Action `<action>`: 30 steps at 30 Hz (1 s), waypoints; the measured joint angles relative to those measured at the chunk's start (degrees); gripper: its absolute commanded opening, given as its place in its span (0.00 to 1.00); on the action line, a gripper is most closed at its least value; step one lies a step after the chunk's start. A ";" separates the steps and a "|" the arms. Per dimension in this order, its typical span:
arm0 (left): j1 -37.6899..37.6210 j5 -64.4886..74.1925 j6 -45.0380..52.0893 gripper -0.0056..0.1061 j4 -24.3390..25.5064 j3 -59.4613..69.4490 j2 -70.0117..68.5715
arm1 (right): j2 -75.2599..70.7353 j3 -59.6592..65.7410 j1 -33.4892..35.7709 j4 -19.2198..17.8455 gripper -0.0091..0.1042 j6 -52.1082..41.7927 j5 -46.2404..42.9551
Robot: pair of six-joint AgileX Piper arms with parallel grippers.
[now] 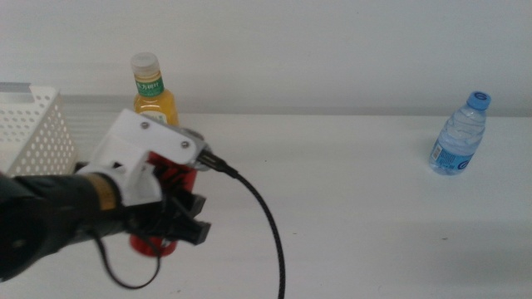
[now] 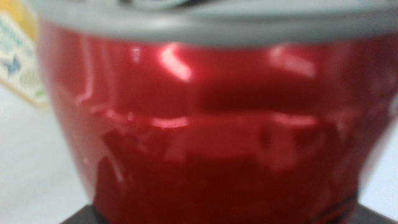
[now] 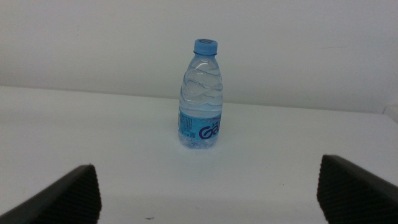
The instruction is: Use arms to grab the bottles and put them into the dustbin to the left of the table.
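Red soda can (image 1: pixel 162 245) sits gripped in left tool (image 1: pixel 184 218); right tool (image 3: pixel 205 196) gapes wide.

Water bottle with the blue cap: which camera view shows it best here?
The right wrist view: the water bottle stands upright and whole, centred ahead of the open right gripper, label readable. The middle view shows it small at the table's far right. The left wrist view shows none of it, only the red can and part of the orange juice bottle.
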 measured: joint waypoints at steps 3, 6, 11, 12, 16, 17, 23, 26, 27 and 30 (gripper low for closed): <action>0.00 6.12 -0.11 0.03 -1.30 -0.02 -3.64 | 0.00 0.00 0.00 0.00 0.90 0.00 0.00; 0.00 10.32 -0.59 0.03 -1.71 -0.02 -6.03 | 0.00 0.00 0.00 0.00 0.90 0.00 0.00; 0.68 21.22 -2.11 0.03 -2.05 -2.35 -6.41 | 0.00 0.00 0.00 0.00 0.90 0.00 0.00; 1.64 24.29 -2.39 0.03 -2.33 -3.77 -6.16 | 0.00 0.00 0.00 0.00 0.90 0.00 0.00; 8.62 33.72 0.02 0.03 -3.62 -11.32 -3.92 | 0.00 0.00 0.00 0.00 0.90 0.00 0.00; 11.19 35.44 1.59 0.03 -4.23 -12.98 -3.21 | 0.00 0.00 0.00 0.00 0.90 0.00 0.00; 29.12 47.96 16.03 0.03 -8.86 -27.05 5.90 | 0.00 0.00 0.00 0.00 0.90 0.00 0.00; 37.93 53.42 22.38 0.03 -9.24 -35.52 12.40 | 0.00 0.00 0.00 0.00 0.90 0.00 0.00; 40.74 54.27 24.48 0.03 -9.35 -38.46 14.87 | 0.00 0.00 0.00 0.00 0.90 0.00 0.00; 47.61 54.54 28.35 0.03 -9.50 -45.64 22.18 | 0.00 0.00 0.00 0.00 0.90 0.00 0.00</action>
